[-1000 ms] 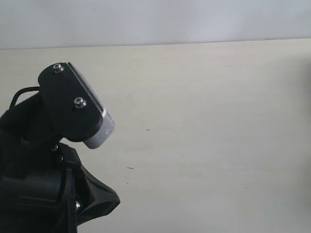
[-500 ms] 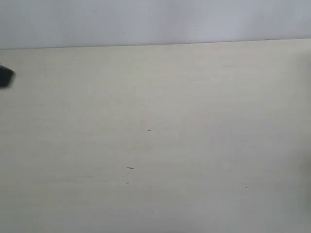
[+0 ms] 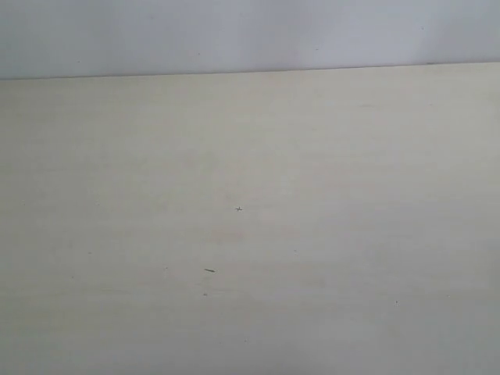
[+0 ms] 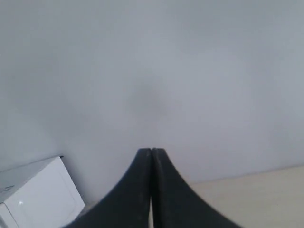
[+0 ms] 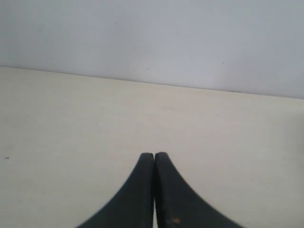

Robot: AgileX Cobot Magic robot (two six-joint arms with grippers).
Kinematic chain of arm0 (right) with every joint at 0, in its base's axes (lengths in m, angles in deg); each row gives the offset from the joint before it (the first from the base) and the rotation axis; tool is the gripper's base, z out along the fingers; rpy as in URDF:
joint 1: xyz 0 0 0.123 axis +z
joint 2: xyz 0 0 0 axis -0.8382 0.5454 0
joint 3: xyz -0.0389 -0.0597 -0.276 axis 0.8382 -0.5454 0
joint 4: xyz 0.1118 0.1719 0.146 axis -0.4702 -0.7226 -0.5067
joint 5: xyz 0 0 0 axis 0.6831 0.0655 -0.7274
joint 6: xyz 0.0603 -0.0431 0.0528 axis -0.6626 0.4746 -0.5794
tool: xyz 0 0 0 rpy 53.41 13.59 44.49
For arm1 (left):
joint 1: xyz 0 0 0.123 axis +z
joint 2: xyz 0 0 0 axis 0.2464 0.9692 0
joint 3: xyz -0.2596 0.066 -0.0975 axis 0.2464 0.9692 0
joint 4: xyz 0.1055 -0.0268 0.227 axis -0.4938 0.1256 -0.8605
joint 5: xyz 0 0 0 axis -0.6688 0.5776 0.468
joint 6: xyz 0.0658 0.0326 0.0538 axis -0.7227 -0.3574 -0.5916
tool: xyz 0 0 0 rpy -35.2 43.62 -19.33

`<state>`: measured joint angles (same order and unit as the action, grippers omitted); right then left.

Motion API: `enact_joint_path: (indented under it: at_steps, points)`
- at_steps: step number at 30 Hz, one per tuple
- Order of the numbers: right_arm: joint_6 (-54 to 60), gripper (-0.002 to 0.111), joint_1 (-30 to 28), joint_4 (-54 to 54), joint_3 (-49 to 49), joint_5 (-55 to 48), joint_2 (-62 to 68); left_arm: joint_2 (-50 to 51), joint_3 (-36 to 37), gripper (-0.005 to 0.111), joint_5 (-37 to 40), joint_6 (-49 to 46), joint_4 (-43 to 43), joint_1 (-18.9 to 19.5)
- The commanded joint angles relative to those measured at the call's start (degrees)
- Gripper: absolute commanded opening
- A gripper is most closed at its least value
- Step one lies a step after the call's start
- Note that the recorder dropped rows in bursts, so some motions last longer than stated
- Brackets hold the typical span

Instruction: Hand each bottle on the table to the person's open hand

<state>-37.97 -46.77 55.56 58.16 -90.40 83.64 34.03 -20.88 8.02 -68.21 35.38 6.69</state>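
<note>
now, both grippers are pressing their jaws together by the table [image 3: 250, 234].
l gripper [image 4: 151, 154] is pointing at the grey wall [image 4: 152, 71] behind the table, tips touching; r gripper [image 5: 154, 156] is hovering over the table, tips touching too.

Table [image 3: 336, 156] in front of me is a wide, flat, pale beige top with faint wood grain, lying level. There's a tiny cross-shaped speck [image 3: 238, 208] around the middle and a short dark dash [image 3: 208, 270] a little closer in. The far edge runs dead straight against a pale grey wall [image 3: 250, 35]. My left wrist view catches only a sliver of it.
</note>
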Motion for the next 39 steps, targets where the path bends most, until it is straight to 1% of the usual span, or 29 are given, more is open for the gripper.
enact_joint_path:
  at_steps: [1,7,9,10,12,16,18,20,32,39]
  points:
    - [0.2,0.0,-0.2,-0.1,-0.3,0.3,-0.3,-6.1,0.3,0.0,-0.6,0.1,-0.5,0.3]
    - [0.2,0.0,-0.2,-0.1,-0.3,0.3,-0.3,-6.2,0.3,0.0,0.8,0.3,-0.8,0.3]
    - [0.2,0.0,-0.2,-0.1,-0.3,0.3,-0.3,-6.2,0.7,0.0,0.0,0.3,4.0,-0.3]
    - [0.2,0.0,-0.2,-0.1,-0.3,0.3,-0.3,-6.2,1.0,0.0,-1.0,0.3,11.0,-1.1]
    - [0.2,0.0,-0.2,-0.1,-0.3,0.3,-0.3,-6.2,2.3,0.0,-6.3,0.3,16.4,-1.6]
    - [0.2,0.0,-0.2,-0.1,-0.3,0.3,-0.3,-6.2,7.9,0.0,-22.9,0.3,18.5,-0.2]
    - [0.2,0.0,-0.2,-0.1,-0.3,0.3,-0.3,-6.2,11.7,0.0,-29.8,0.3,19.7,0.5]
    - [0.2,0.0,-0.2,-0.1,-0.3,0.3,-0.3,-6.2,15.2,0.0,-34.1,0.3,21.0,1.1]
    - [0.2,0.0,-0.2,-0.1,-0.3,0.3,-0.3,-6.2,37.6,0.0,-34.6,0.3,21.9,1.3]
    - [0.2,0.0,-0.2,-0.1,-0.3,0.3,-0.3,-6.2,47.0,0.0,-34.6,0.3,21.8,1.3]
